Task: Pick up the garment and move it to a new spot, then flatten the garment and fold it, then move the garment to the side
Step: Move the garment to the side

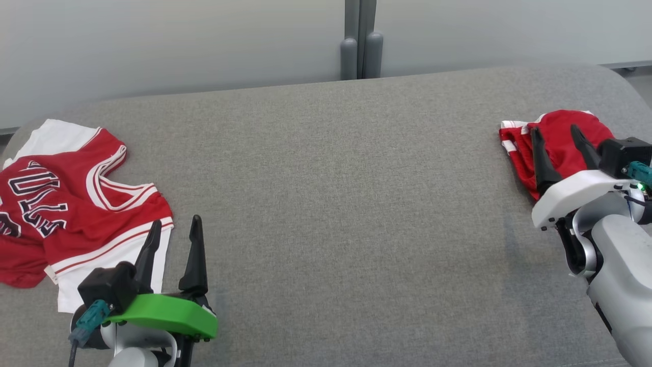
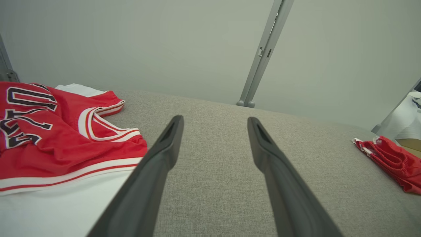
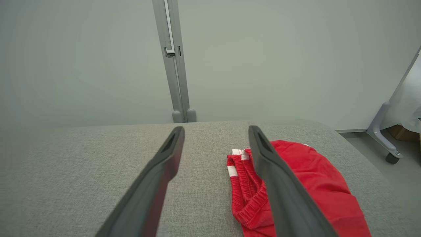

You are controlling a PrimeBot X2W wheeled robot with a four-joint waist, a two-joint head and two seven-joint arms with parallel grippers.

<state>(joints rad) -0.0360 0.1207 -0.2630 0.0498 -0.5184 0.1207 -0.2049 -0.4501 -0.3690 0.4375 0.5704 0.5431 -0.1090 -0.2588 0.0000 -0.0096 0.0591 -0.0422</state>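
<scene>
The red jersey [image 1: 61,204] lies crumpled at the left end of the grey counter [image 1: 331,204], lettering up, its white sleeves showing beyond the striped trim. The left hand [image 1: 176,220] hovers just beside the nearer sleeve, fingers spread wide and holding nothing. The likeliest slip is a shallow bite on the slick sleeve alone, which could let the jersey slide out mid-lift. At the far right end a bundle of red shorts [image 1: 560,153] sits well apart, with the right hand [image 1: 554,129] over it, also wide open and empty; whether its fingers touch the cloth I cannot tell. If that arm sweeps inward low, a fingertip could hook the waistband and drag the shorts out of place
</scene>
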